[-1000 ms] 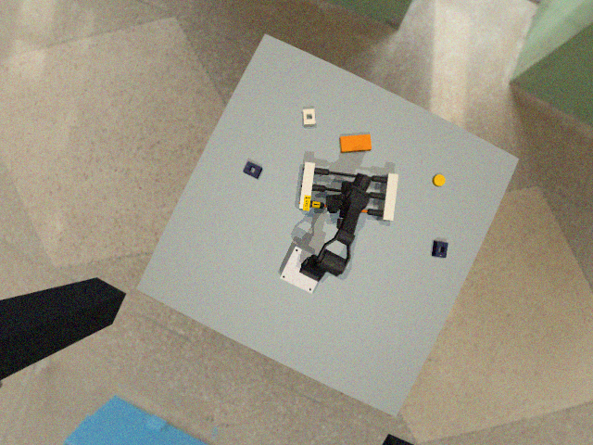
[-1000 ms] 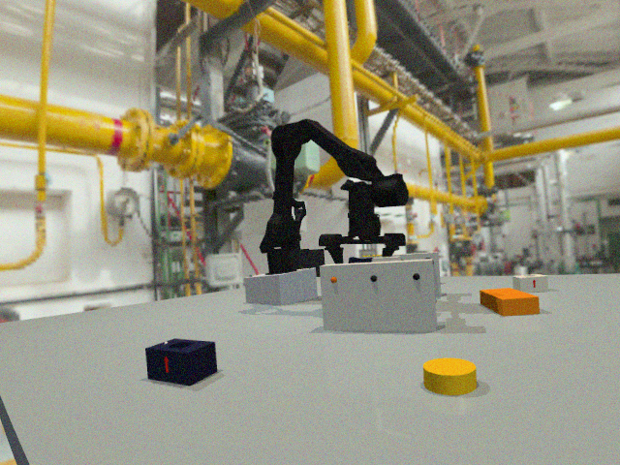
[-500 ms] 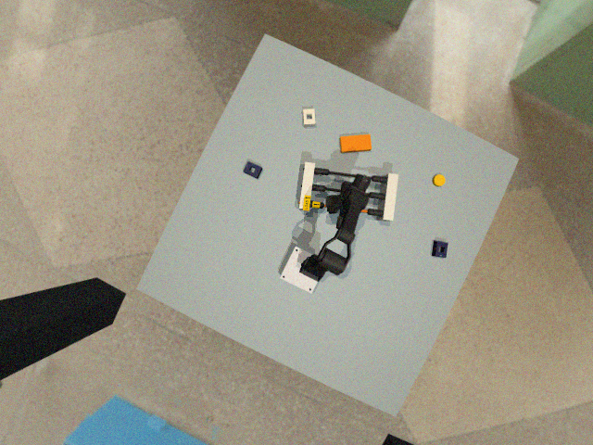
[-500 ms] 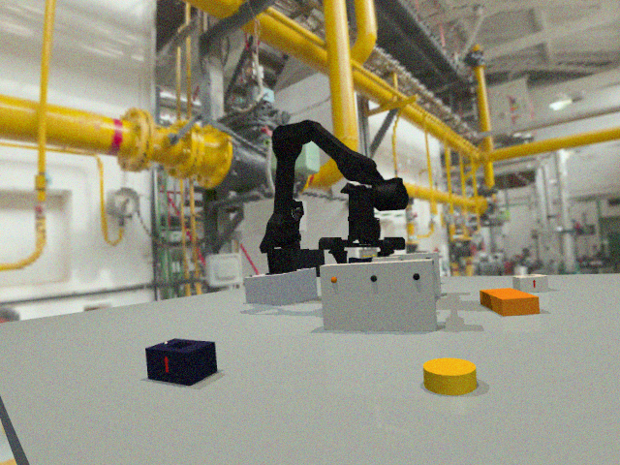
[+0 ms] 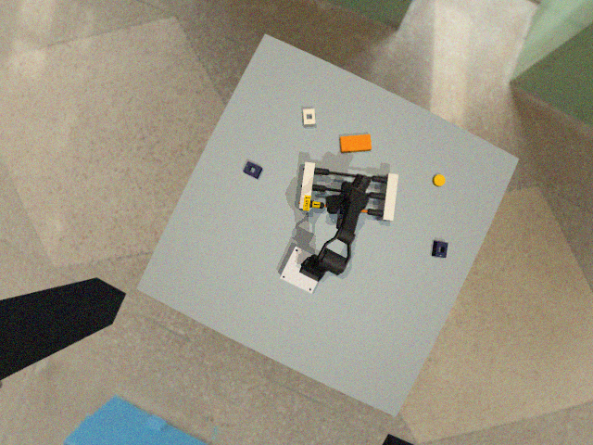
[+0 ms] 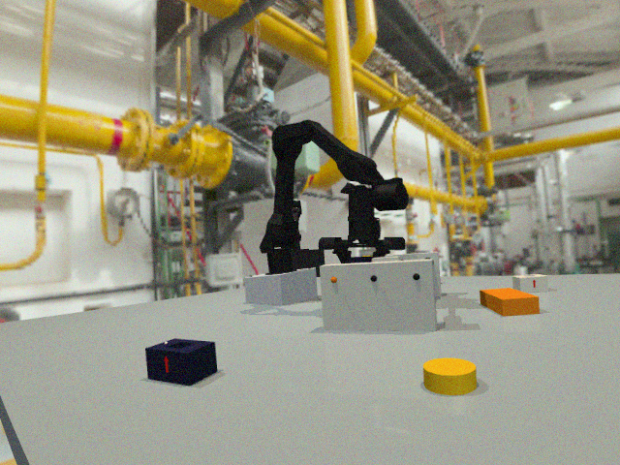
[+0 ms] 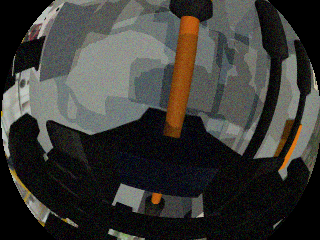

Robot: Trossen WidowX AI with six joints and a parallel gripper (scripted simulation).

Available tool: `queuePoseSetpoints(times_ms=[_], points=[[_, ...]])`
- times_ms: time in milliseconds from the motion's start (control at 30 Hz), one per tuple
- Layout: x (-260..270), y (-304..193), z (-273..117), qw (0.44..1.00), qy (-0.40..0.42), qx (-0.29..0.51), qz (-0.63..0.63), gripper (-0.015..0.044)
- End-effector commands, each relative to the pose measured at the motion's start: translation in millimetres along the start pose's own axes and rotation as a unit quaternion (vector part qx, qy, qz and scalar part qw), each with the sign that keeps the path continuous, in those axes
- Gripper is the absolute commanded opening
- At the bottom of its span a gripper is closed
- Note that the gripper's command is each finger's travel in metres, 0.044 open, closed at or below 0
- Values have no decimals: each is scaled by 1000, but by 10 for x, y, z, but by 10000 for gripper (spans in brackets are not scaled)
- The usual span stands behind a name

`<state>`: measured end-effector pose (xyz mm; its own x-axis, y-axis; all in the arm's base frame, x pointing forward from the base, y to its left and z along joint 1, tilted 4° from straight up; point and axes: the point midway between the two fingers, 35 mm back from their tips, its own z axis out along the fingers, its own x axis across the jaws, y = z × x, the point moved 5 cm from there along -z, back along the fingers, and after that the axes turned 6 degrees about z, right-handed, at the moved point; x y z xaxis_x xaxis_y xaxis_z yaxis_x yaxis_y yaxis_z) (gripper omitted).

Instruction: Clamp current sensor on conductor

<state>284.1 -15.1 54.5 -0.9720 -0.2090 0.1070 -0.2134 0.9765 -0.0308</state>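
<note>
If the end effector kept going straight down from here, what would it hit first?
Probably the dark sensor at the orange wire, directly below the end effector; depth is unclear.

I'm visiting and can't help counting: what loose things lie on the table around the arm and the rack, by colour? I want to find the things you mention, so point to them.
Dark blue blocks (image 5: 258, 172) (image 5: 439, 255) (image 6: 182, 367): 2
White block (image 5: 309, 123) (image 6: 529, 284): 1
Orange block (image 5: 355, 143) (image 6: 508, 302) (image 7: 283, 138): 1
Yellow disc (image 5: 438, 180) (image 6: 449, 372): 1
Total: 5

So the grey tabletop has a pretty random spread: orange block, yellow disc, cream square piece with a hole, two dark navy ones, plus two upright white end blocks.
</note>
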Motion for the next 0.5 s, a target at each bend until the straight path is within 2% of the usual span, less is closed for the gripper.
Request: queuePoseSetpoints(times_ms=[0, 233, 467], points=[[0, 0, -5, 1000, 0, 0, 0, 195], [28, -2, -52, 1000, -25, -1, -1, 11], [25, -6, -36, 1000, -19, 0, 2, 0]])
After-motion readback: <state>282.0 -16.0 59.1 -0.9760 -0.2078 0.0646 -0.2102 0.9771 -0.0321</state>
